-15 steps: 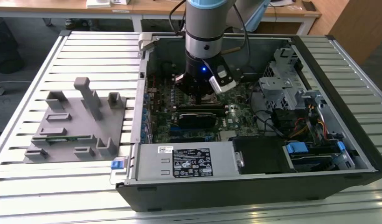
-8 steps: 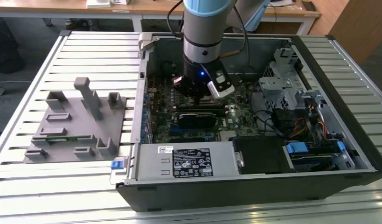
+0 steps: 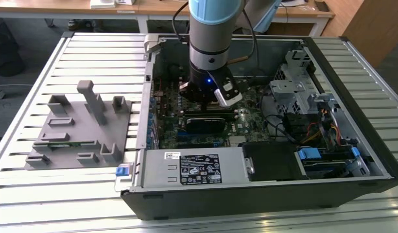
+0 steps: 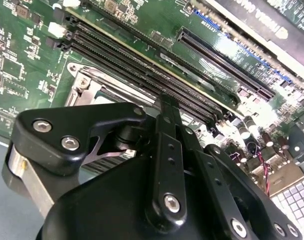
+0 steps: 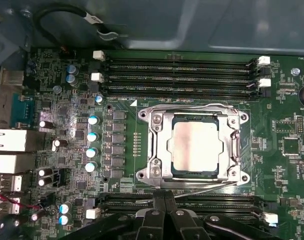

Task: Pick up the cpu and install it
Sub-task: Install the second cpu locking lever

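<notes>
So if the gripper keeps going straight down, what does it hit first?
Probably the motherboard, at the memory slots beside the socket holding the cpu. The gripper sits off to that side; depth is unclear.

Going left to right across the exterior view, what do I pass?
Grey fixture tray on the slatted table → robot arm's gripper over the motherboard inside the open computer case → drive cage → blue-latched bays.
</notes>
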Controlling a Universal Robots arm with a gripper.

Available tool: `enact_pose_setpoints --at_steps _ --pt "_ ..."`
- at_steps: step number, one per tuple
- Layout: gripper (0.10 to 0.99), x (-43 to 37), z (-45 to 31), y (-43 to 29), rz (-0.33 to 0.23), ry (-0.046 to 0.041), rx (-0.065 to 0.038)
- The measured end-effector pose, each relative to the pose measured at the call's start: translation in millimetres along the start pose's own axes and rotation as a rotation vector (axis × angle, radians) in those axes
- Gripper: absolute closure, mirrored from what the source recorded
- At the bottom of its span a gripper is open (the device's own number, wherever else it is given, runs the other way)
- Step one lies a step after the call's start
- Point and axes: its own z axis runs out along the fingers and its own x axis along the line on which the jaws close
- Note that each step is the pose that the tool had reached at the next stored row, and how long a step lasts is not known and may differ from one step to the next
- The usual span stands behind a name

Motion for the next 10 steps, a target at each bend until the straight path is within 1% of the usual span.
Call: enact_pose_setpoints --at_steps 2,7,10 --pt "0.98 0.9 0.9 -2.0 0.0 -0.0001 -0.007" --pt "0.98 1.9 0.6 -8.3 0.0 -0.0001 -0.021" --pt "0.98 2.6 0.5 -9.8 0.001 -0.0002 -0.03"
